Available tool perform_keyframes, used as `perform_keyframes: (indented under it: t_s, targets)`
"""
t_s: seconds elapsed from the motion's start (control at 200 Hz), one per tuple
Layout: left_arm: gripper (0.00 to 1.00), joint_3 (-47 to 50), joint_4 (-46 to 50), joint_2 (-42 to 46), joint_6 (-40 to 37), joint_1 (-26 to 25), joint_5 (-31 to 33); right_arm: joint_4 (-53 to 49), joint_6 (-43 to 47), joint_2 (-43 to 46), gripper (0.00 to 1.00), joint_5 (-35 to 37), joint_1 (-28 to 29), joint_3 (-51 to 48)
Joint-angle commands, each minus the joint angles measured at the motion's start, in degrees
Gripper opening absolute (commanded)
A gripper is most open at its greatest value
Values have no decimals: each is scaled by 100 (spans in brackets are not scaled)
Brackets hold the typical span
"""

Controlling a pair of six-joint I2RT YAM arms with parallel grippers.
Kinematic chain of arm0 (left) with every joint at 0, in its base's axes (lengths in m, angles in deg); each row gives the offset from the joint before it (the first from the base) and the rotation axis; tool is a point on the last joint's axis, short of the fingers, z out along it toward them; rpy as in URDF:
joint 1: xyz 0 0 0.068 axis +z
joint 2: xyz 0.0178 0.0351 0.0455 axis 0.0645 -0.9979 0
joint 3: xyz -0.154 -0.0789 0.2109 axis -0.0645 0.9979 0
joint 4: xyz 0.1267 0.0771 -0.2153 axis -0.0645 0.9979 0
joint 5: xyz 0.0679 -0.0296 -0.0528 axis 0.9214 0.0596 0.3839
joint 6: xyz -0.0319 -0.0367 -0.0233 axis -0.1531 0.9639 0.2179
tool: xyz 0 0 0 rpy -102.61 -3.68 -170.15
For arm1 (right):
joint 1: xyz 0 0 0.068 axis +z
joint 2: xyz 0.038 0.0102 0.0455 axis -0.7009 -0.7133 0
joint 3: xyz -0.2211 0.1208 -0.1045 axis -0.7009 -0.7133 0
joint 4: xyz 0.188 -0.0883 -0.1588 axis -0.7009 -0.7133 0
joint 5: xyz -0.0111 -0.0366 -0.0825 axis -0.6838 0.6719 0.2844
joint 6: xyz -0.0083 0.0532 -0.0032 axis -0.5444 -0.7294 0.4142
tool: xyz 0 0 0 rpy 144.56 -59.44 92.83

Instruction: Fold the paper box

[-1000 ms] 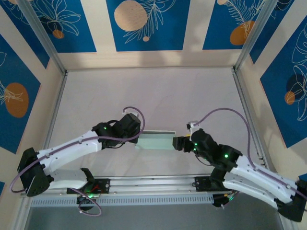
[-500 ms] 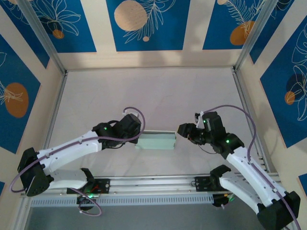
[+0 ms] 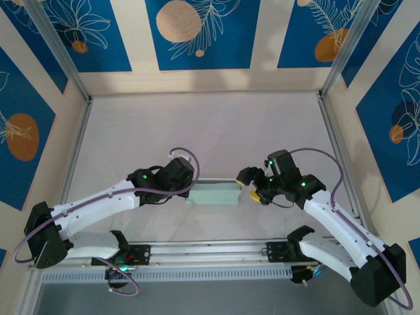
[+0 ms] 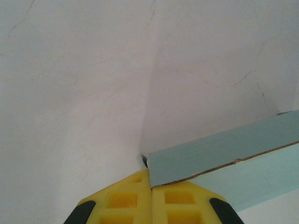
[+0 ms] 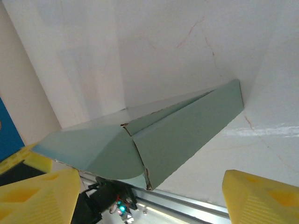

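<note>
The paper box [image 3: 213, 193] is held above the table as a long, pale green, partly folded shape, its near flap curved. My left gripper [image 3: 189, 189] is shut on the box's left end; in the left wrist view the yellow fingertips [image 4: 135, 198] pinch a corner of the green card [image 4: 224, 151]. My right gripper [image 3: 249, 185] stands open just off the box's right end, not touching it. From the right wrist the box [image 5: 187, 123] runs away between the widely spread yellow fingers [image 5: 39, 193], and nothing sits in the right gripper [image 5: 149, 196].
A metal rail [image 3: 210, 252] runs along the near edge, by the arm bases. Aluminium posts [image 3: 62, 56] and blue patterned walls [image 3: 200, 33] bound the white table [image 3: 210, 131], which has free room behind the box.
The right gripper has turned just off the box's right end and now stands wide open. The left gripper and the box have stayed in place.
</note>
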Motion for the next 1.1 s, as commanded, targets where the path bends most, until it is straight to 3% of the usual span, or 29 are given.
perform_keyframes:
  t_s: [0.0,0.265,0.505,1.095]
  targets:
    - [0,96,209,14,-118,-83,86,181,-630,-15,82,-197,-2,85]
    - [0,113,201,53,-117,-85,86,734,-1720,-129,85,-155,236,-61]
    - [0,102,192,35,-118,-85,86,191,-2014,-530,85,180,633,201]
    - [0,159,106,122,-216,-111,54,591,-2008,-567,56,402,778,-159]
